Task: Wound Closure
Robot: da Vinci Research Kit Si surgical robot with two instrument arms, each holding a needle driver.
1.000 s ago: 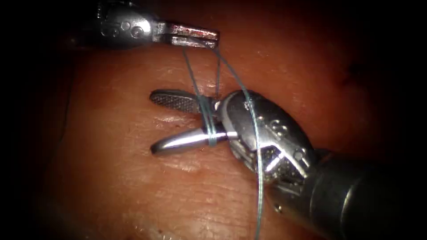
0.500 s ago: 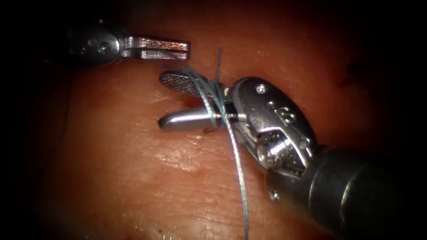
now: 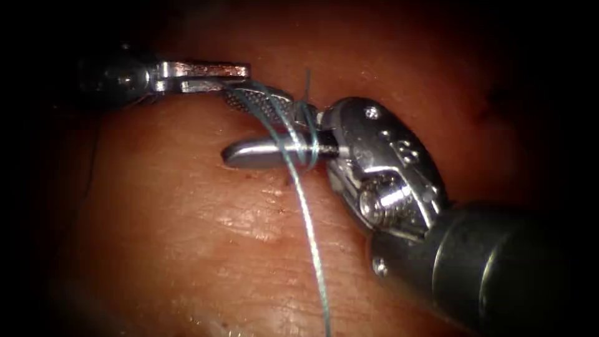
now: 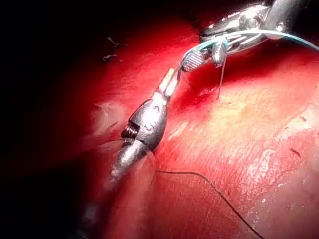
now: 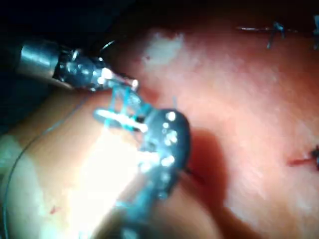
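We see the tissue (image 3: 187, 237) under both tools. Right tool (image 3: 246, 128): jaws apart, thread (image 3: 299, 146) wrapped round them, gripping nothing. Left tool (image 3: 240, 73) clenched on thread beside its upper jaw. Knot looped, not tightened; needle unseen.

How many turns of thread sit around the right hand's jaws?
2, it seems: thin teal suture thread wraps the open steel right hand near the jaws' base, side by side; more may be hidden.
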